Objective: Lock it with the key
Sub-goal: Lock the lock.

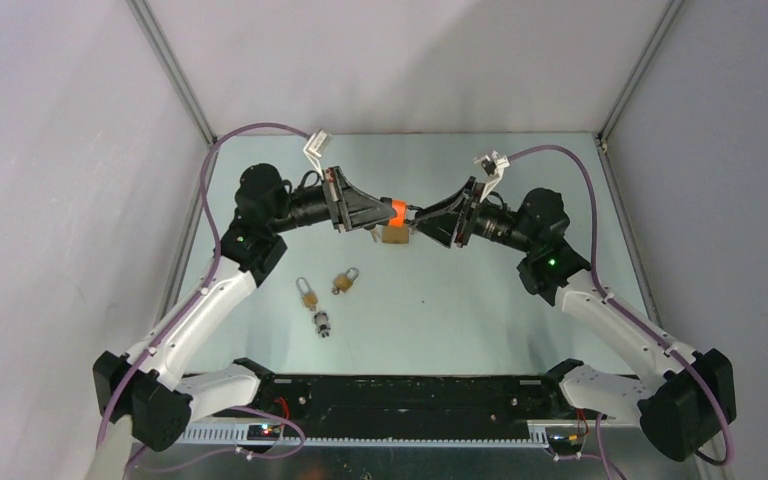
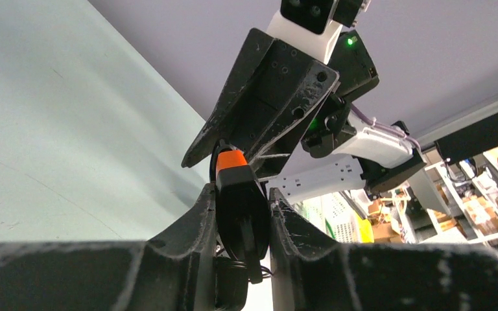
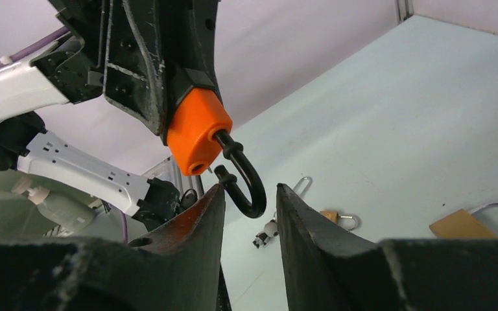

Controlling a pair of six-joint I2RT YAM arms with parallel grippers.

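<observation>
My left gripper is shut on a padlock with a black body and an orange top, held above the table. Its black shackle is open, with one end out of the orange top. My right gripper is open, its fingers on either side of the shackle and close to it. A small dark and white metal piece lies on the table; I cannot tell whether it is the key.
A larger brass padlock lies on the table under the grippers. Two small brass padlocks lie front left of it. Grey walls enclose the table on three sides.
</observation>
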